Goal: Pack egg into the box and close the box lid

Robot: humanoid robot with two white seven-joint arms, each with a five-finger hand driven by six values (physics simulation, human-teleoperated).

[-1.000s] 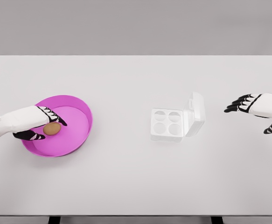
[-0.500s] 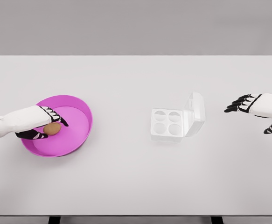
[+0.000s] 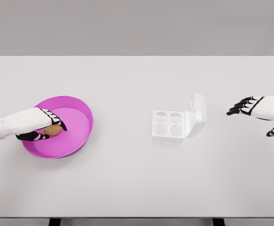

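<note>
The white left hand [image 3: 42,125] is covering most of the small brown egg [image 3: 53,130], black fingers curling around it inside the round magenta plastic bowl [image 3: 82,117]. The right hand [image 3: 254,109], partly cut off at the picture's edge, is hovering with fingers spread, holding nothing. The white four-cup egg box [image 3: 168,123] is sitting mid-table, lid [image 3: 196,114] standing open, with bare white table [image 3: 127,179] lying all around it.

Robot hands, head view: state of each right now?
Left robot hand: closed around the egg in the bowl.
Right robot hand: open, holding nothing.
</note>
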